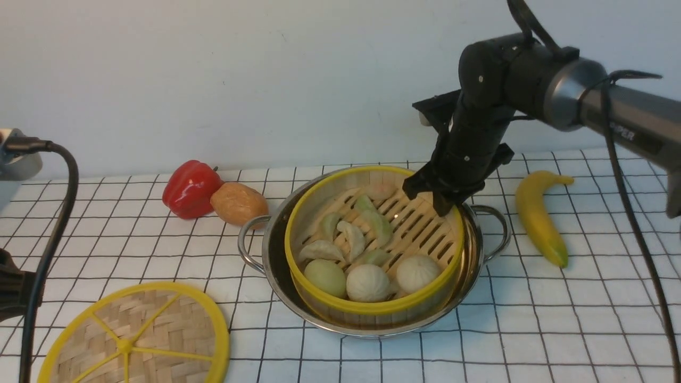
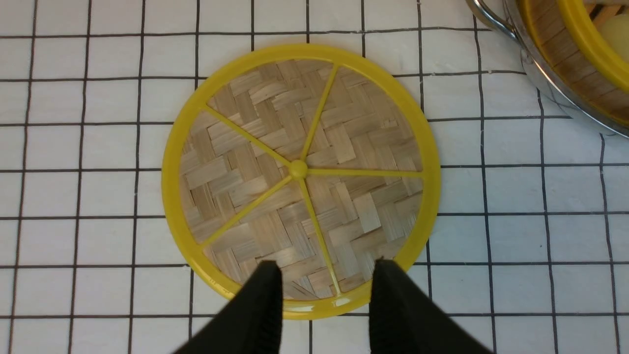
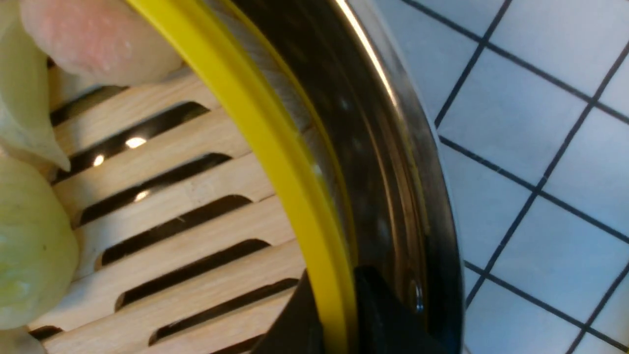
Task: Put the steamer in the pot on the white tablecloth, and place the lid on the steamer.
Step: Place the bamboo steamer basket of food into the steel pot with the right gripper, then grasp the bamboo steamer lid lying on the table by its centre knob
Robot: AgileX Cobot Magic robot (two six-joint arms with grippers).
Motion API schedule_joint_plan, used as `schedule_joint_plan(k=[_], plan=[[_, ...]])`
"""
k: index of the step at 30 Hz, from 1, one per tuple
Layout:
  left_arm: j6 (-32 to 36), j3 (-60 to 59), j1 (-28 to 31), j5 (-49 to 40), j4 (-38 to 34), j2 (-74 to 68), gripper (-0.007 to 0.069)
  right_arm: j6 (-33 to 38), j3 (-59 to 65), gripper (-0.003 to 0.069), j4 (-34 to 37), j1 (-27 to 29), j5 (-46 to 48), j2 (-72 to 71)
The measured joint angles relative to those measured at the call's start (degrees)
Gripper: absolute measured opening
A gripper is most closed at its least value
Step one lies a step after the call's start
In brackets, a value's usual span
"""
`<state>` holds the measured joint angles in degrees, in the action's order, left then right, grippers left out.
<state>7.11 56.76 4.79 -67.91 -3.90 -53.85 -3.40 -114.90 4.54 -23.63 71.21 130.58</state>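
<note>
steamer [image 1: 367,307]: bamboo, yellow rim, dumplings [image 1: 354,236] inside, in pot | pot [image 1: 276,266]: steel, on cloth [image 1: 532,330] | lid [image 1: 133,340]: woven, flat on cloth, left of pot

Three views, bright diffuse indoor light, soft shadows.
Front view: even light from above, short soft shadows beneath the pot [image 1: 274,260], red pepper [image 1: 189,189] and banana [image 1: 537,213]; pale sheen on the pepper, bright streaks on the pot's steel wall; centre sharp, dark cable [image 1: 53,234] at the edge soft. Left wrist view: flat and bright, lid [image 2: 295,147] crisp, a gloss streak on its yellow rim beside the left fingers [image 2: 260,305], which read as near-featureless black. Right wrist view: very close, soft focus; dumplings [image 3: 29,246] pale and blurred, steamer [image 3: 275,147] rim clearer, pot wall dark with smeared reflections, glints between the slats, tablecloth [image 3: 540,123] tinted blue.
</note>
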Motion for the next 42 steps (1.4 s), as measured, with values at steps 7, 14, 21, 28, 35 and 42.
schedule_joint_plan(k=[7,14,21,28,35,42], plan=[[0.0,0.0,0.0,0.0,0.0,0.0,0.0243,0.38,0.0,0.0081,0.25,0.0,-0.3,0.69],[0.0,0.0,0.0,0.0,0.0,0.0,0.0243,0.88,-0.11,0.0177,1.29,0.0,-0.55,0.69],[0.0,0.0,0.0,0.0,0.0,0.0,0.0243,1.03,-0.22,0.0332,2.49,0.0,-0.55,0.43],[0.0,0.0,0.0,0.0,0.0,0.0,0.0243,1.07,-5.93,0.0395,2.62,0.0,-0.44,0.36],[-0.05,0.0,0.0,0.45,0.0,-1.01,0.0243,1.34,-16.3,0.04,-0.93,0.08,-0.65,-1.03],[-0.69,0.0,0.0,1.15,0.0,-8.66,0.0243,1.29,-18.25,0.04,-1.74,2.35,-0.67,-11.06]])
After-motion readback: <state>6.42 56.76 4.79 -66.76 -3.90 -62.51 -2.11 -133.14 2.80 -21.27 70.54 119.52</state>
